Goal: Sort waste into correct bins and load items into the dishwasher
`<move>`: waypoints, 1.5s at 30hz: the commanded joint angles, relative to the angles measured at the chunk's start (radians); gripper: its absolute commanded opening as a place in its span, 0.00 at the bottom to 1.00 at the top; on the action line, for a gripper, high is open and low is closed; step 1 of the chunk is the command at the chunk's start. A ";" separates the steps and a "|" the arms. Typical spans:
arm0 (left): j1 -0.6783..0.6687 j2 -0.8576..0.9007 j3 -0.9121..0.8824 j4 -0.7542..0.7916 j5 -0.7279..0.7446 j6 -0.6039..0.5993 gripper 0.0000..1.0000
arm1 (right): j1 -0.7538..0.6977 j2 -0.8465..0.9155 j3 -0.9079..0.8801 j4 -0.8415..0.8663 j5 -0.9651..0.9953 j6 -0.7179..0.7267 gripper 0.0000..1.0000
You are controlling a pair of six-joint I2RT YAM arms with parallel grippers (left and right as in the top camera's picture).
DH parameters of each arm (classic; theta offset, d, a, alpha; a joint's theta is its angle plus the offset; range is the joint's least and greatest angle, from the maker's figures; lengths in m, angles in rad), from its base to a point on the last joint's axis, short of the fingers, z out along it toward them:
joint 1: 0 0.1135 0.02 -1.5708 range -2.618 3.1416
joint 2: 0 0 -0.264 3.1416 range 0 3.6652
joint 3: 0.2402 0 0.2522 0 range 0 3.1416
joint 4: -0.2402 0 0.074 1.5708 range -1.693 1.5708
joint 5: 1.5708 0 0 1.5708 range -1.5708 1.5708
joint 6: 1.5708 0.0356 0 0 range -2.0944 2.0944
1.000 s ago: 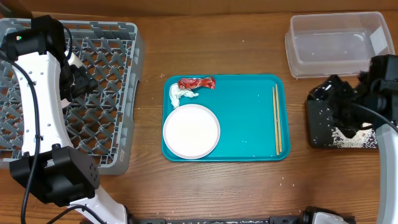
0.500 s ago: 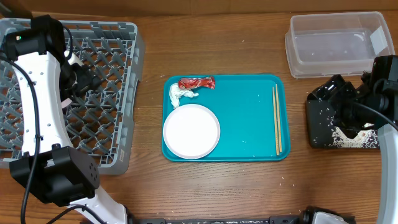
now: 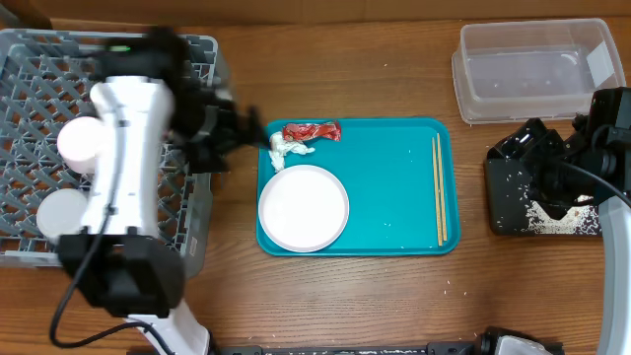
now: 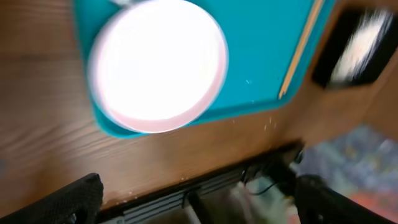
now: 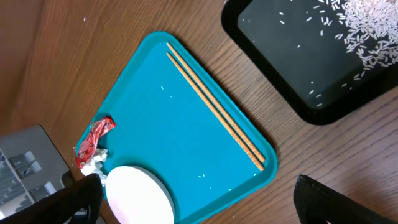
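Note:
A white plate [image 3: 304, 207] lies on the teal tray [image 3: 394, 197], with a crumpled white tissue [image 3: 288, 150] and a red wrapper [image 3: 312, 130] at the tray's far left corner. My left gripper [image 3: 242, 133] hangs open and blurred over the gap between the grey dishwasher rack [image 3: 148, 59] and the tray, close to the tissue. Its wrist view looks down on the plate [image 4: 158, 62], and the left gripper [image 4: 199, 205] holds nothing. My right gripper [image 3: 513, 158] is open over a black tray. Its view shows wrapper [image 5: 93, 140], tissue [image 5: 96, 163] and plate [image 5: 140, 196]. The clear bin [image 3: 532, 69] stands far right.
Two wooden chopsticks [image 3: 439, 187] lie along the teal tray's right side. The black tray [image 3: 537, 212] with scattered rice grains sits under the right arm. Two pale round shapes show in the rack beside the left arm, too blurred to name.
The left arm has swung right from over the rack to the tray's left edge near the tissue. The right arm has barely moved. Both grippers stay open.

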 commanded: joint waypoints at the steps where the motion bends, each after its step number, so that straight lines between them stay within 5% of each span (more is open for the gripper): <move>1: -0.161 0.010 -0.018 0.078 -0.019 0.019 1.00 | -0.004 -0.004 0.012 0.003 0.007 0.000 1.00; 8: -0.375 0.010 -0.028 0.270 -0.114 -0.082 1.00 | -0.004 -0.004 0.012 0.003 0.007 0.000 1.00; 12: -0.493 0.020 -0.045 0.293 -0.388 -0.355 0.78 | -0.004 -0.004 0.012 0.003 0.007 0.000 1.00; 14: -0.549 0.031 -0.056 0.292 -0.515 -0.453 0.78 | -0.004 -0.005 0.012 0.003 0.007 0.000 1.00; 18: -0.659 0.082 -0.068 0.311 -0.609 -0.579 0.57 | -0.004 -0.004 0.012 0.003 0.007 0.000 1.00; 25: -0.785 0.248 -0.068 0.317 -0.727 -0.685 0.52 | -0.004 -0.004 0.012 0.003 0.007 0.000 1.00; 30: -0.778 0.344 -0.068 0.315 -0.731 -0.741 0.39 | -0.004 -0.004 0.012 0.003 0.007 0.000 1.00; 45: -0.718 0.353 -0.073 0.357 -0.685 -0.695 0.40 | -0.004 -0.005 0.012 0.003 0.007 0.000 1.00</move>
